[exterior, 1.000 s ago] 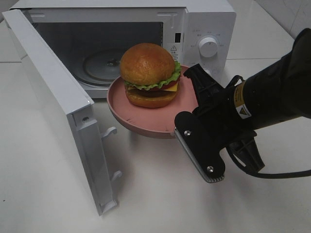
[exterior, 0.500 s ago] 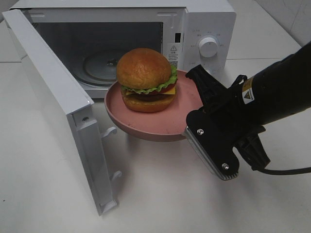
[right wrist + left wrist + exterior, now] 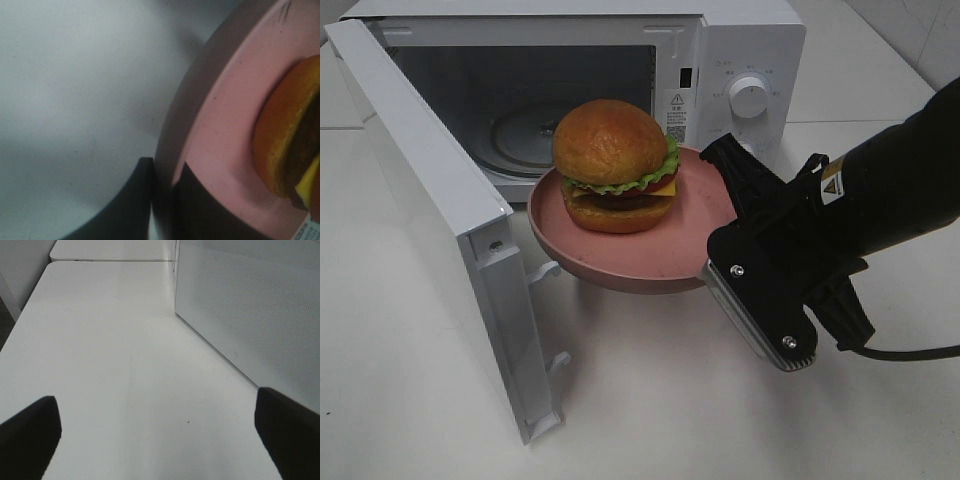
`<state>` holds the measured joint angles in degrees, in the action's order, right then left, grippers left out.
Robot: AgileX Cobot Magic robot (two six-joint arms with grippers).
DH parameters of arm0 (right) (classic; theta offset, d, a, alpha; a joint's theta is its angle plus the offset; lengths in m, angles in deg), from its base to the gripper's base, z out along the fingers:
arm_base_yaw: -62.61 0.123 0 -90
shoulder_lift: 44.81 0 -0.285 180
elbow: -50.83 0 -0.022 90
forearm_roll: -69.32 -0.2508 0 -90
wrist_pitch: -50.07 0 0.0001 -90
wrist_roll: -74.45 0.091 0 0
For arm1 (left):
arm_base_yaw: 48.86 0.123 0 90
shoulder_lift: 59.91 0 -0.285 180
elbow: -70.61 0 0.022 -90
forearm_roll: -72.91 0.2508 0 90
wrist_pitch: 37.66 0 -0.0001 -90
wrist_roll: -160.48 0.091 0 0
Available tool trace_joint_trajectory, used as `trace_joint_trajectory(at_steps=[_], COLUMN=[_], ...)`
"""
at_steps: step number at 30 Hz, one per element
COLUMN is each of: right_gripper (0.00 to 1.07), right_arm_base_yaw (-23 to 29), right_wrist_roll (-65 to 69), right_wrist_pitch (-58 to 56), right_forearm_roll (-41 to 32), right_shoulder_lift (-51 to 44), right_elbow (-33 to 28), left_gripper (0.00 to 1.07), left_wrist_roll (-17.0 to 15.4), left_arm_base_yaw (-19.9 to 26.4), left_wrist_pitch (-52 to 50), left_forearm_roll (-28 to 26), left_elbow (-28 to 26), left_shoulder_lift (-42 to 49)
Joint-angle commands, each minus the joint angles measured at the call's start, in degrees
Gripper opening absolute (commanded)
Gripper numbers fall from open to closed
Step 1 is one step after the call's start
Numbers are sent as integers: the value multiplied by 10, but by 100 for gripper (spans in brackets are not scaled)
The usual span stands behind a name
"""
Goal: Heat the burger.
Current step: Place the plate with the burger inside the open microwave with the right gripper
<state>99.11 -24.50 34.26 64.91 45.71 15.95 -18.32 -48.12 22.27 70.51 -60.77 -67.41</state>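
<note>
Just burger (image 3: 612,165), plate (image 3: 650,258), microwave (image 3: 750,45) label (image 3: 677,108), illegible

Black right arm (image 3: 890,190) reaches forward, wrist rolled so one flat side of the gripper body faces sideways. The right gripper (image 3: 164,167) is pinched closed on the rim of a pink plate (image 3: 225,100), which extends ahead of its fingertips. The left gripper (image 3: 157,432) hangs low, fingers (image 3: 30,435) spread wide apart.

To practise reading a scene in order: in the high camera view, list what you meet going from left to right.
microwave door, standing open → burger → right gripper, shut on the rim of the plate that carries the burger
</note>
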Motion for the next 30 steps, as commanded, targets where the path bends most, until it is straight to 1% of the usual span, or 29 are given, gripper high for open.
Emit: trace_joint_trajectory(at_steps=[1, 8, 11, 14, 16, 19, 24, 30], right_gripper=[0, 0, 0, 0, 0, 0, 1, 1], right_arm_base_yaw=[-3, 2, 12, 14, 20, 20, 20, 20], right_wrist_roll=[-4, 6, 28, 37, 64, 74, 85, 111], right_wrist_pitch=[39, 52, 59, 63, 66, 67, 66, 60], right_forearm_roll=[-2, -1, 29, 36, 58, 69, 74, 88], right_shoulder_lift=[1, 29, 47, 52, 69, 83, 101, 139], right_elbow=[3, 20, 36, 41, 58, 74, 95, 140], left_gripper=[105, 105, 105, 105, 105, 105, 105, 105], left_wrist_roll=[-1, -1, -1, -1, -1, -1, -1, -1], left_arm_base_yaw=[-2, -2, -2, -2, -2, -2, -2, -2], left_wrist_pitch=[-3, -3, -3, -3, -3, -3, -3, -3], left_forearm_roll=[1, 1, 1, 1, 1, 1, 1, 1], left_elbow=[1, 1, 1, 1, 1, 1, 1, 1], left_shoulder_lift=[12, 12, 12, 12, 12, 12, 12, 12])
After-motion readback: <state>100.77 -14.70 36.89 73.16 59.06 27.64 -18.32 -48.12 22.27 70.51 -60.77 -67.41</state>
